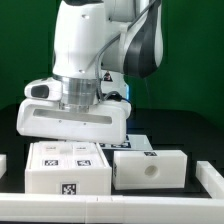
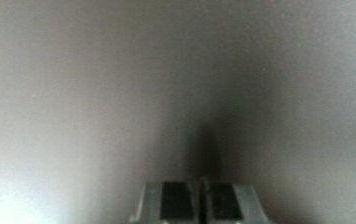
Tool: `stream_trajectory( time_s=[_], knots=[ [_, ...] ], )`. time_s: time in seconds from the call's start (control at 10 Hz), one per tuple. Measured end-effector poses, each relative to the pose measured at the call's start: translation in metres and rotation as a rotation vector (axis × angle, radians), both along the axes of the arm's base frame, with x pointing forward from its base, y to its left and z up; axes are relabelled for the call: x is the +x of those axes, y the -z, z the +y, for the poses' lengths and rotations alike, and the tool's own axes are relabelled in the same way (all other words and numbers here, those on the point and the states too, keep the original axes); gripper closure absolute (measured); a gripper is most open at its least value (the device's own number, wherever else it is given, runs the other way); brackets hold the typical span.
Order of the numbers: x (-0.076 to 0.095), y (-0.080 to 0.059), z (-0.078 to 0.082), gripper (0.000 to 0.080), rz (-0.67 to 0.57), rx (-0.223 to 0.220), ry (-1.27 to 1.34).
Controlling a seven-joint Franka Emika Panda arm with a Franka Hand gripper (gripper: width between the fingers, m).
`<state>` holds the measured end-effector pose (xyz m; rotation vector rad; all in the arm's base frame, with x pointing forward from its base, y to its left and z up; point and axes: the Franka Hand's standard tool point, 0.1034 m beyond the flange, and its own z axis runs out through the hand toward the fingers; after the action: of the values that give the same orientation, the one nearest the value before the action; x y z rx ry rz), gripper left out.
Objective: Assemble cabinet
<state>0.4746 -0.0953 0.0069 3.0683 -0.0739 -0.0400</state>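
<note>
A white cabinet box (image 1: 68, 166) with black-and-white marker tags on its top and front stands at the exterior view's front left. A second white cabinet piece (image 1: 150, 168) with a round hole in its front stands to its right. A third tagged piece (image 1: 132, 144) lies behind them. My gripper (image 1: 76, 140) is right behind the left box, its fingertips hidden there. In the wrist view my gripper (image 2: 200, 202) has its fingers (image 2: 171, 203) pressed together with nothing between them. A blurred pale surface fills the rest of that view, very close.
White raised strips show at the exterior view's left edge (image 1: 4, 166) and right edge (image 1: 211, 178). The table is black and the backdrop green. The arm's wide white hand (image 1: 75, 120) hides what lies behind the left box.
</note>
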Motion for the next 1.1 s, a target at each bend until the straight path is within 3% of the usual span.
stream_trajectory(
  time_s=[0.3, 0.6, 0.8, 0.9, 1.0, 1.1],
  knots=[
    [0.003, -0.011, -0.001, 0.0798, -0.004, 0.012, 0.007],
    [0.003, -0.012, -0.006, 0.0798, -0.006, 0.008, 0.016],
    [0.002, -0.011, -0.006, 0.0536, -0.006, 0.008, 0.016],
    [0.002, -0.011, -0.006, 0.0536, -0.004, 0.007, -0.004],
    [0.004, -0.012, -0.013, 0.0354, 0.007, 0.005, -0.154],
    [0.006, -0.014, -0.02, 0.0228, 0.014, 0.005, -0.233]
  ],
)
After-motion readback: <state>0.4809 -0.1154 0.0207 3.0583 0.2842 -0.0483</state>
